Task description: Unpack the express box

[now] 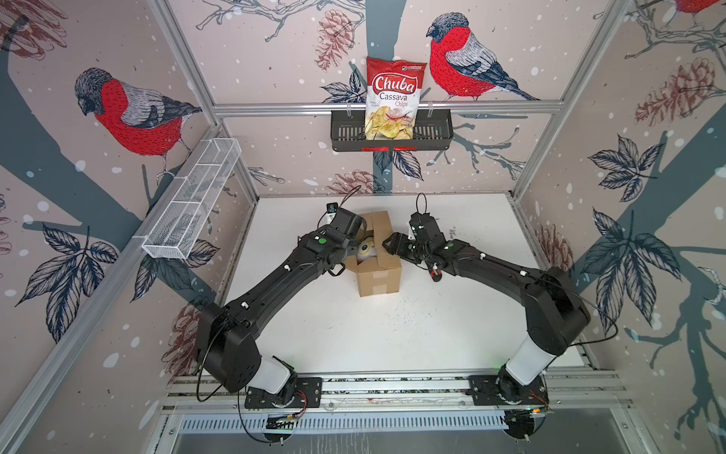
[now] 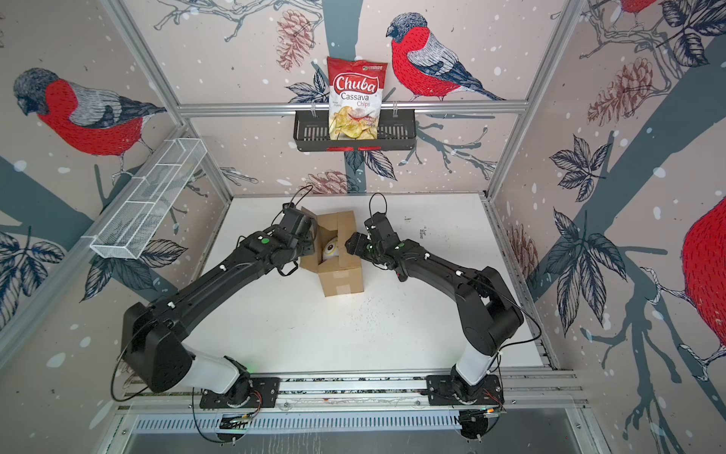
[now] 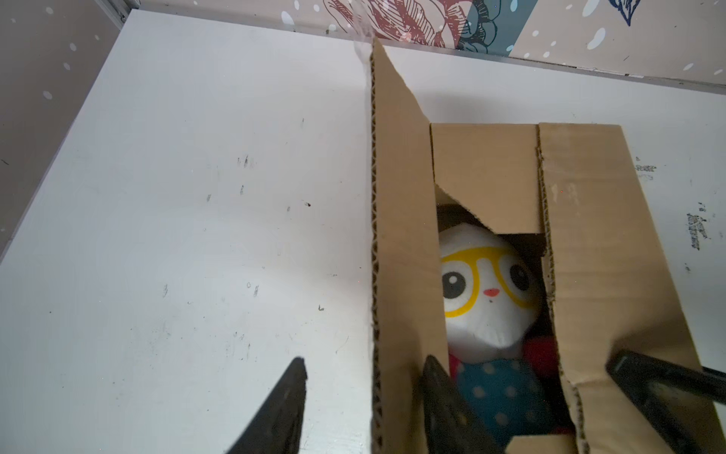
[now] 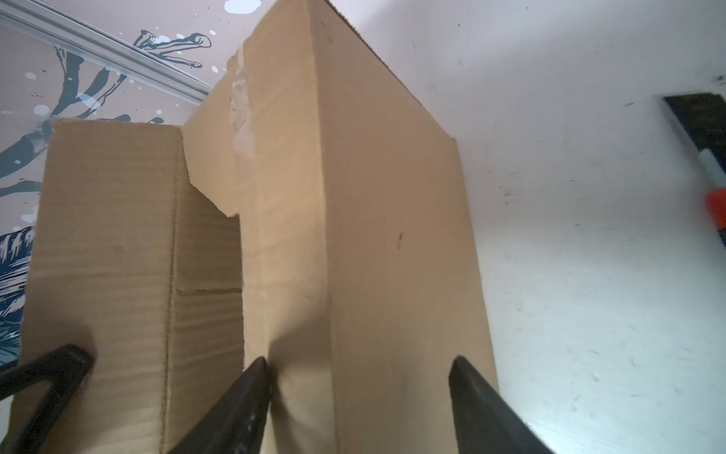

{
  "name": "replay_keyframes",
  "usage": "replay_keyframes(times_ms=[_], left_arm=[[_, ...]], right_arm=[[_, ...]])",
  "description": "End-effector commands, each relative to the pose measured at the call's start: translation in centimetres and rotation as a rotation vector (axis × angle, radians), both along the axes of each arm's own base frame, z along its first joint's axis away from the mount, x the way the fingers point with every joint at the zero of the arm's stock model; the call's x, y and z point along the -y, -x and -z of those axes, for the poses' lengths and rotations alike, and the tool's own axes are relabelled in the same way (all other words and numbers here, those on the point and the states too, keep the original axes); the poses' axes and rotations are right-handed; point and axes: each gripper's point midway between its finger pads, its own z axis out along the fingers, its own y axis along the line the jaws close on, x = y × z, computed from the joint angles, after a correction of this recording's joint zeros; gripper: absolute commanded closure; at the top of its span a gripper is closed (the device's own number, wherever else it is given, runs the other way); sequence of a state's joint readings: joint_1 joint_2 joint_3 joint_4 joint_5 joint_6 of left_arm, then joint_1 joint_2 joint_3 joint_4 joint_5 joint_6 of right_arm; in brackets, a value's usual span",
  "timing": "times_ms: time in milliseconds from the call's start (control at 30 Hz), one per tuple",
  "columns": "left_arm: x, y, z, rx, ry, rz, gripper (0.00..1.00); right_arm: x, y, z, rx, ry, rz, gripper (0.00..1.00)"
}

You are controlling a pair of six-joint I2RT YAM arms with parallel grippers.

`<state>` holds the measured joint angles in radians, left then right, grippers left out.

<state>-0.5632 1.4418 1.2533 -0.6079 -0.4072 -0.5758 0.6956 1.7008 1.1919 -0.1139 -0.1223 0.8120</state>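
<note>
Cardboard express box [image 1: 379,280], doll [image 3: 487,291] inside

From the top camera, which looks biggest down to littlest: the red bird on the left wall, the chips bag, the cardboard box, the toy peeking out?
In a top view:
Biggest: red bird.
Next: chips bag and cardboard box, about alike, so unranked.
Littlest: toy, mostly hidden in the box.

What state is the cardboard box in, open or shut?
Partly open: one long flap of the box stands up, and a stuffed toy shows through the gap. Other flaps cover part.
</note>
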Motion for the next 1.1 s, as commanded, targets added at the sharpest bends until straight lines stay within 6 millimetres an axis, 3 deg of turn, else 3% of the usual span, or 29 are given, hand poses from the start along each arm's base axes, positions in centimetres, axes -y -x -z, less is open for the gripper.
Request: replay_keyframes(times_ms=[0,433,767,1067], left_arm=[[-0.1,-0.4,-0.8,0.052,0.042,0.002,0.5],[-0.7,0.9,2.6,0.028,0.098,-0.009,0.44],[3.5,0.3,4.2,-0.003,0.278,0.107,0.44],[4.8,-0.1,5.0,-0.04,0.316,0.136,0.45]], right_arm=[[1.9,0.5,2.1,-0.047,0.121,0.045,0.31],[1.7,0.6,2.1,-0.059,0.187,0.026,0.31],[0.9,0.6,2.8,-0.072,0.19,-0.004,0.31],[0.7,0.5,3.5,-0.086,0.191,-0.015,0.31]])
